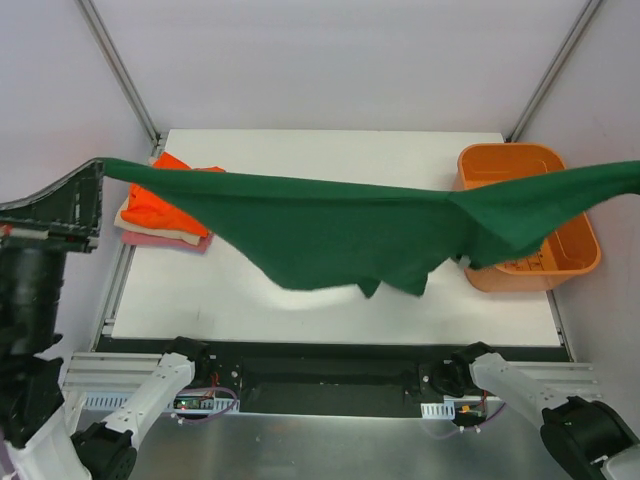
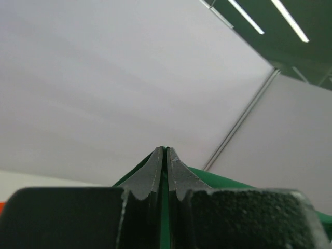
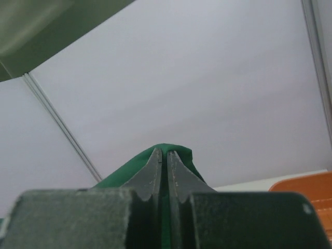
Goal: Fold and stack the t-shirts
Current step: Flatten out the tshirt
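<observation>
The left claw (image 2: 164, 151) pinches one end of the dark green t-shirt (image 1: 340, 235). Below it, at the surface's (image 1: 330, 160) far left, a folded orange t-shirt (image 1: 160, 200) tops a cream t-shirt (image 1: 135, 220) and a pink t-shirt (image 1: 160, 241). The green cloth hangs stretched in mid-air, passing over the orange basket (image 1: 505, 150), to the right claw (image 3: 164, 153), which pinches its other end.

Green t-shirt (image 1: 340, 230) stretched across the full width above the table (image 1: 330, 155), curtaining the middle, folded t-shirt stack (image 1: 150, 205) at left, orange basket (image 1: 505, 152) at right, bare surface open along the rear
</observation>
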`<action>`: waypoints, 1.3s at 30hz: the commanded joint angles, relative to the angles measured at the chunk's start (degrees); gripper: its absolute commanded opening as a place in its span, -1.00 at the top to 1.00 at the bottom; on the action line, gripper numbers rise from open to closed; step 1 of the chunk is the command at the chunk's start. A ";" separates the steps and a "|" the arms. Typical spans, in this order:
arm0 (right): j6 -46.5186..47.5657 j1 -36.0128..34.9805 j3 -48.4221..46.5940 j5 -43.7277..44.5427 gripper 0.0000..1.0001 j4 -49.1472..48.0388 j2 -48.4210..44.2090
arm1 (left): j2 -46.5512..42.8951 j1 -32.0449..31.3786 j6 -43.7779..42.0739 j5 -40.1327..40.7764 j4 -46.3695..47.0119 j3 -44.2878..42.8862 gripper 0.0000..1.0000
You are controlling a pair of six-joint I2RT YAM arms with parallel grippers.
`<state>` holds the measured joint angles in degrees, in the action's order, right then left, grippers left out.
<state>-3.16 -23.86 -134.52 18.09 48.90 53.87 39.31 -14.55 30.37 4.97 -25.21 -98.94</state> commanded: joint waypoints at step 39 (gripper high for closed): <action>-1.85 14.63 12.61 -7.19 0.99 -13.92 72.00 | 85.41 7.69 -1.01 3.82 3.07 -3.73 1.00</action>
<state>-2.90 -9.74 -120.29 11.92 36.99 131.11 126.28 -7.40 30.24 10.37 -21.61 -102.10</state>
